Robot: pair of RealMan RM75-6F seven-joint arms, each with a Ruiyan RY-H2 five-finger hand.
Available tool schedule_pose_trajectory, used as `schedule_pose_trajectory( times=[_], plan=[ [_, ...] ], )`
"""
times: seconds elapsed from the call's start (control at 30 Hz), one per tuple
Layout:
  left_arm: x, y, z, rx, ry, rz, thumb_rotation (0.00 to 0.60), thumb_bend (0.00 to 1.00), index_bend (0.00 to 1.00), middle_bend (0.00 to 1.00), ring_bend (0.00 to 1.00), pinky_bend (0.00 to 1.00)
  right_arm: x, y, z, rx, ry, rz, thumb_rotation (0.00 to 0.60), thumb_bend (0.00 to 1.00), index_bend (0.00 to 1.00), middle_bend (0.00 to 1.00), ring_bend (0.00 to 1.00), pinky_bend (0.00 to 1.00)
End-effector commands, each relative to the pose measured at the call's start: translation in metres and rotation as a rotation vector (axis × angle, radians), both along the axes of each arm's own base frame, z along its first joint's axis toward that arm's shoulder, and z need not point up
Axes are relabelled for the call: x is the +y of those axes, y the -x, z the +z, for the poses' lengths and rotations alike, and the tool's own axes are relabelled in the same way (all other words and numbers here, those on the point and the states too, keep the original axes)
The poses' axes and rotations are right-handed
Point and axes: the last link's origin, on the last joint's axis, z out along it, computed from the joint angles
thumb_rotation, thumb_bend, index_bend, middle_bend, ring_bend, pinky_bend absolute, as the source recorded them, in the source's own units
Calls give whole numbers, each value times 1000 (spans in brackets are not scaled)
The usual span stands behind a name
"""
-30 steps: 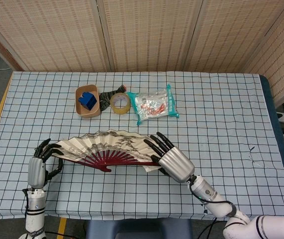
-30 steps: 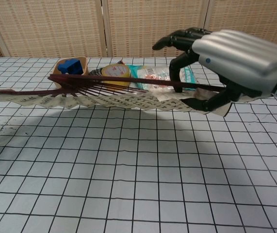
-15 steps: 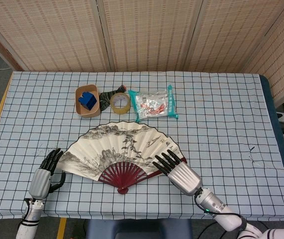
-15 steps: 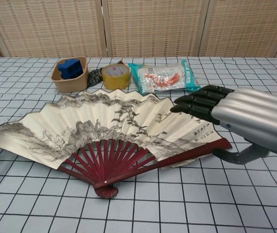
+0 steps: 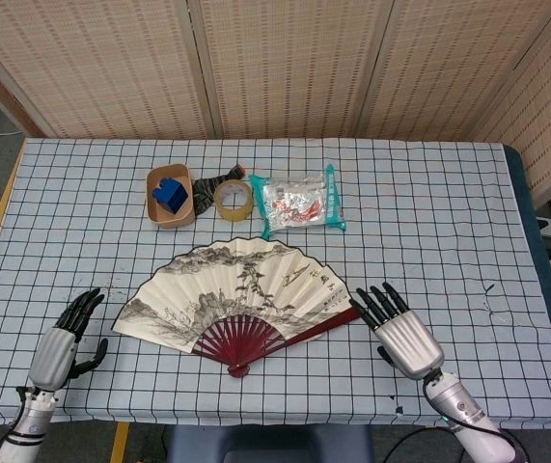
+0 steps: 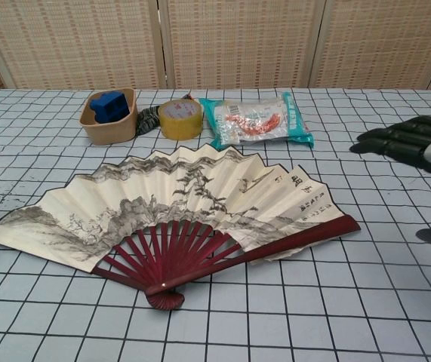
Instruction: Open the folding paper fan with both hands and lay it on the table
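The paper fan [image 5: 236,294] [image 6: 170,204] lies spread wide and flat on the checked tablecloth, ink landscape facing up, dark red ribs meeting at a pivot near the front. My right hand [image 5: 400,331] [image 6: 415,147] hovers just right of the fan's red end guard, fingers straight and apart, holding nothing and clear of the fan. My left hand [image 5: 63,342] sits near the front left corner of the table, just left of the fan's edge, fingers loosely spread and empty. The chest view does not show the left hand.
Behind the fan stand a tan bowl with a blue block [image 5: 170,195] [image 6: 109,113], a roll of yellow tape [image 5: 233,200] [image 6: 180,119] and a teal-edged snack packet [image 5: 301,202] [image 6: 257,121]. A woven screen closes off the back of the table [image 5: 449,222].
The fan went from held up and half turned to lying flat and fully spread. Both hands let go and drew away, the left to the left, the right to the right.
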Motion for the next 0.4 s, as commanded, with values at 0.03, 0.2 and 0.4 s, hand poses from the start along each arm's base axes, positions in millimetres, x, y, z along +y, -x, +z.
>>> schedule_pose_trajectory(
  times=[0.03,0.2,0.4],
  plan=[
    [-34,-19,63,240,65,3,600,473,0,0,0,136,38,52,51,-45,224,-154,600,196,0,0,0,0],
    [-86,6,84,348,8,68,600,473,0,0,0,126,65,91,88,-86,372,-253,600,196,0,0,0,0],
    [-49,-42,85,381,-25,62,600,472,0,0,0,127,62,98,105,-155,422,-263,600,196,0,0,0,0]
  ],
)
